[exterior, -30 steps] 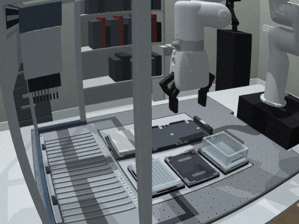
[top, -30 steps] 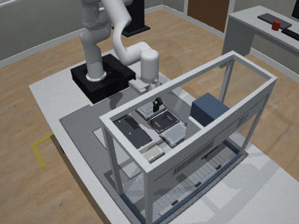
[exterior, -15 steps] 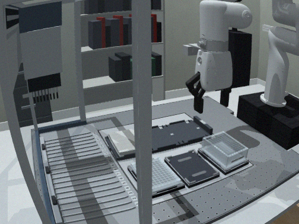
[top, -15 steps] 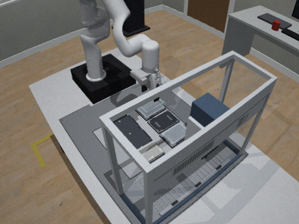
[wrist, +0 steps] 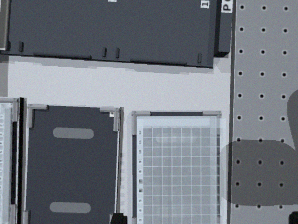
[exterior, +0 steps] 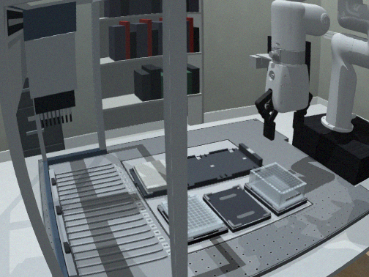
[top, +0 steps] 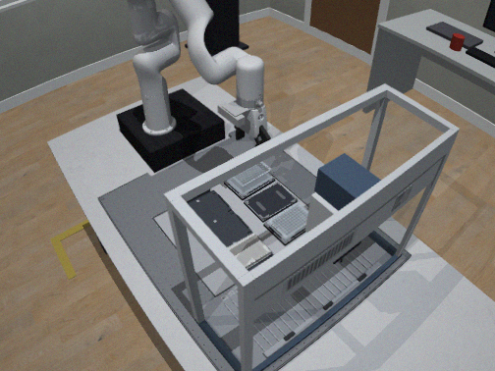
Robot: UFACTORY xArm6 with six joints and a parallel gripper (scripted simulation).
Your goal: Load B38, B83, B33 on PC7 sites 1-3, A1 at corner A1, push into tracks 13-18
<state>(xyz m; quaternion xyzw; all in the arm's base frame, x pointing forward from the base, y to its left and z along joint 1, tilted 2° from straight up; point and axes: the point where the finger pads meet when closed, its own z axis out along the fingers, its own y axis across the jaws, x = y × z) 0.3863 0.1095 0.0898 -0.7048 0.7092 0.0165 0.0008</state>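
Note:
The dark carrier PC7 (exterior: 216, 166) lies on the apron, its handle (exterior: 250, 152) toward the arm. The 384-well plate B33 (exterior: 150, 176) sits on its far site; the other two sites are bare. The clear deep-well block B83 (exterior: 277, 185) stands in the nearest nest. The middle nest (exterior: 236, 207) is empty. The 96-well plate B38 (exterior: 199, 216) is in the far nest. My gripper (exterior: 283, 124) is open and empty, high above the carrier's handle end and the block. In the wrist view the block (wrist: 177, 167) is below me, beside the empty nest (wrist: 72, 165) and the carrier (wrist: 110, 30).
The loading rails (exterior: 95, 220) lie beyond the carrier inside the instrument's white frame, whose post (exterior: 176, 128) hides part of the plates. A blue-topped head with a row of tips hangs high inside the frame at the rails' far side. The arm's black base (top: 167, 128) is behind me.

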